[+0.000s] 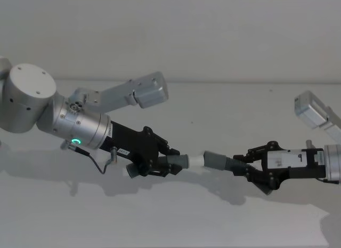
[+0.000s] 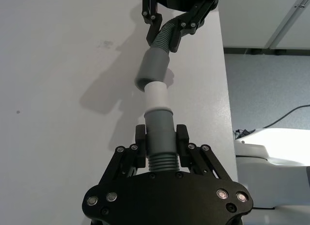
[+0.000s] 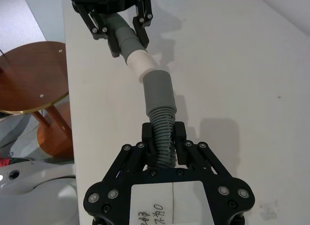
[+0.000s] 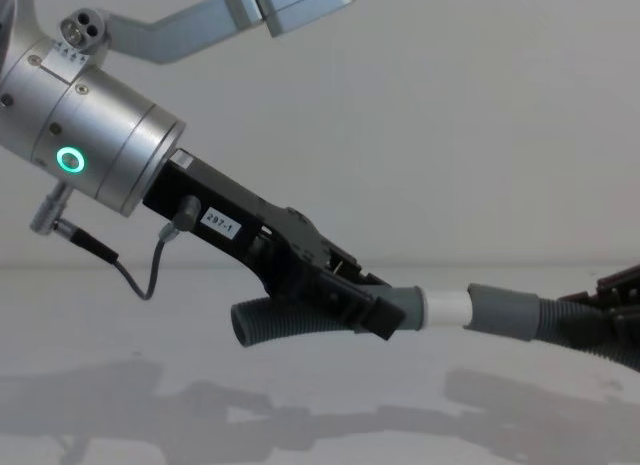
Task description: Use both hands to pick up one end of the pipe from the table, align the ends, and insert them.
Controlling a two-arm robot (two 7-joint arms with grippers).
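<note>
I'm seeing the white spigot tip (image 1: 197,161) meeting the wider grey socket cuff (image 1: 215,159), both hanging above the plain white table (image 1: 170,216). My left black angular gripper (image 1: 171,164) is clenching the short ribbed grey hose (image 4: 290,324); my right gripper (image 1: 246,165) is clenching the other ribbed hose (image 3: 163,138). A thin grey cable (image 4: 130,269) is dangling beside my left wrist.

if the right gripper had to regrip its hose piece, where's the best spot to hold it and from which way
Probably the ribbed hose just behind the socket cuff, where the right gripper is clamped now, fingers closing across it from both sides. The ribs resist sliding, and a hold near the cuff keeps that end steady against the white spigot tip that the left gripper presents.
</note>
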